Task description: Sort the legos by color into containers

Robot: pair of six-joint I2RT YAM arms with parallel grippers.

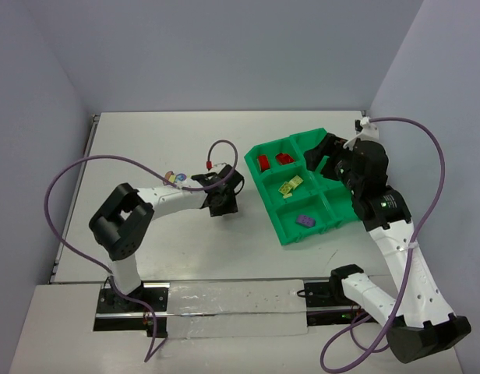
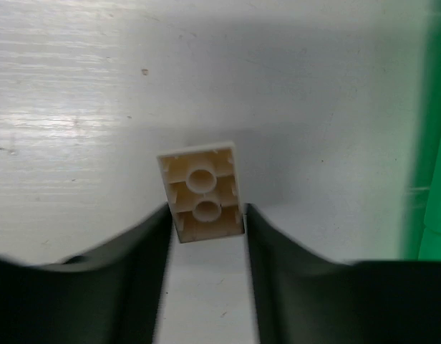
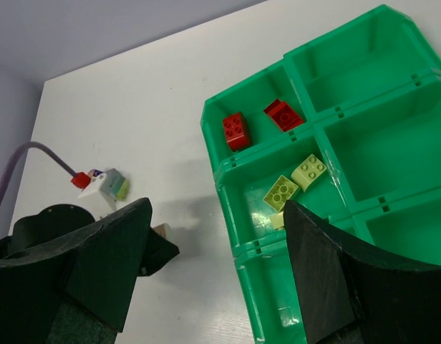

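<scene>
- Left of centre in the top view, the left arm reaches across the white table (image 1: 146,140), its purple cable (image 1: 68,175) looping above it.
- At that arm's tip, the left gripper (image 2: 207,229) points down at the table, just left of the tray.
- Between its black fingers (image 2: 145,247) sits the cream brick (image 2: 202,190), hollow underside facing the wrist camera. Both fingertips press against the long sides of its near end (whether it is lifted off the table, I cannot tell).
- Right of centre lies the green tray (image 3: 364,154), turned at an angle to the table edge.
- Its left column holds the sorted bricks. Two red bricks (image 3: 235,131) share the upper compartment, and three yellow-green bricks (image 3: 281,191) lie in the middle one.
- One purple brick (image 1: 305,221) lies in the lowest compartment.
- Over the tray's right side hangs the right gripper (image 3: 217,208), its fingers spread wide apart with nothing between them.
</scene>
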